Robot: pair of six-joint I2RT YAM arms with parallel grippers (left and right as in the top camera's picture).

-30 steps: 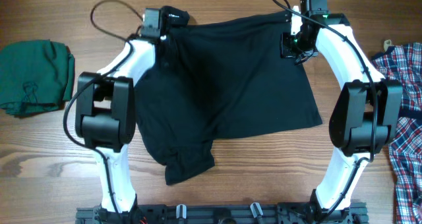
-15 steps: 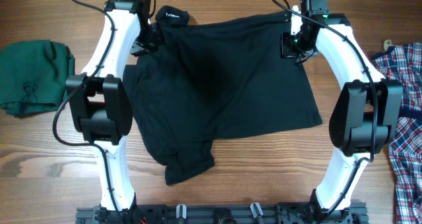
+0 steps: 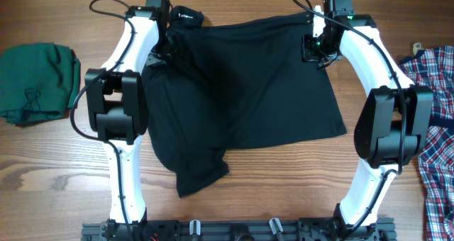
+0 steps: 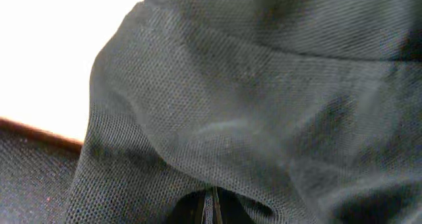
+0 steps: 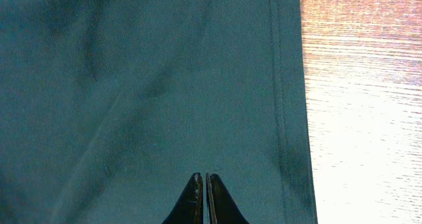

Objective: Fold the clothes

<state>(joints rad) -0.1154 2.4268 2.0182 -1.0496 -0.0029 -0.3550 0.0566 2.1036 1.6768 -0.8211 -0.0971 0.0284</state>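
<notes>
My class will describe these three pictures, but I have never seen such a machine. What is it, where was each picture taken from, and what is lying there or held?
It is a robot with two white-and-black arms, each ending in two fingers. One picture looks down from above the wooden table; the other two come from cameras on the wrists, looking along the fingers. A black shirt lies spread between the arms, a green garment at the picture's left, a plaid shirt at its right edge. The left fingers are closed and seem to pinch bunched black cloth. The right fingers are closed above the shirt near its hem, not touching it.
</notes>
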